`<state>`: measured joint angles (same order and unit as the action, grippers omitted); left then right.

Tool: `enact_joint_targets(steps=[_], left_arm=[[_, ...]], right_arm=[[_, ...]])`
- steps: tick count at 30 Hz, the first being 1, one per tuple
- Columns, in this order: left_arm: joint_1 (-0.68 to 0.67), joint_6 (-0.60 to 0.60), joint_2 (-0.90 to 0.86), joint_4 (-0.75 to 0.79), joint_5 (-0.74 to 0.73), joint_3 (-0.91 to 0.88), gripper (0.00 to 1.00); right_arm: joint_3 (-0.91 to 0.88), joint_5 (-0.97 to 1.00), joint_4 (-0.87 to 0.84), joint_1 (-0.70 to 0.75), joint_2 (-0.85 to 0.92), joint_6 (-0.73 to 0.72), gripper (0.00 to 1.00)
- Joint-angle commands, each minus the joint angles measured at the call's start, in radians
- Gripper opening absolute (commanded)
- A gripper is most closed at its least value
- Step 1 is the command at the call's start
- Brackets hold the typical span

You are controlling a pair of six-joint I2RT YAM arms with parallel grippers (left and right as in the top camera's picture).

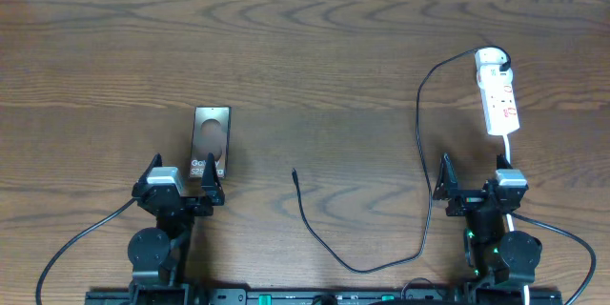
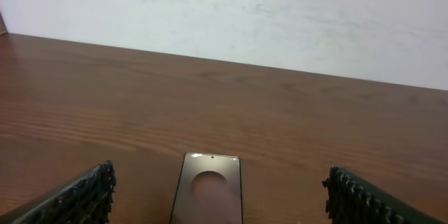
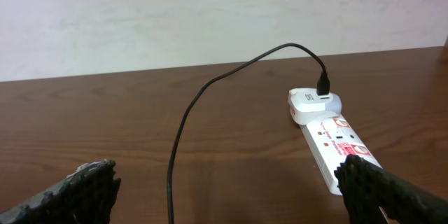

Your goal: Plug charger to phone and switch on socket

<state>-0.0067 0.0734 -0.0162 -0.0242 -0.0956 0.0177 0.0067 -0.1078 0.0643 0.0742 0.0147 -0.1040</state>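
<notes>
We see the left jaws wide open and empty, and the right jaws wide open and empty too. The phone (image 1: 211, 141) lies flat on the surface (image 1: 315, 48), just ahead of the left jaws. The charger (image 1: 417, 133) is plugged into the far rounded end of the socket (image 1: 497, 91), and its connector tip (image 1: 294, 174) lies loose, well apart from the phone. We think the thin cable can twist in a pinch, so the tip may meet the port crooked. The unheld phone may slide when pushed. Pulling the cable may also drag the socket.
</notes>
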Motion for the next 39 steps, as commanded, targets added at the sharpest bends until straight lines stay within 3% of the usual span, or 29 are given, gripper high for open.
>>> enact_joint_targets(steps=[1,18,24,32,39], left_arm=[[0.006,-0.013,-0.003,-0.039,-0.016,-0.013,0.94],[0.006,-0.013,-0.003,-0.034,-0.016,-0.013,0.94],[0.005,-0.013,-0.003,0.042,-0.050,0.033,0.94],[0.006,-0.123,-0.052,0.074,-0.042,0.275,0.94],[0.006,-0.122,-0.332,-0.129,-0.043,0.566,0.94]], right_arm=[[0.000,0.000,0.004,-0.006,-0.006,-0.015,0.99],[0.000,0.000,0.004,-0.006,-0.006,-0.015,0.99],[0.000,0.000,0.004,-0.006,-0.006,-0.015,0.99],[0.000,0.000,0.004,-0.006,-0.006,-0.015,0.99],[0.000,0.000,0.004,-0.006,-0.006,-0.015,0.99]])
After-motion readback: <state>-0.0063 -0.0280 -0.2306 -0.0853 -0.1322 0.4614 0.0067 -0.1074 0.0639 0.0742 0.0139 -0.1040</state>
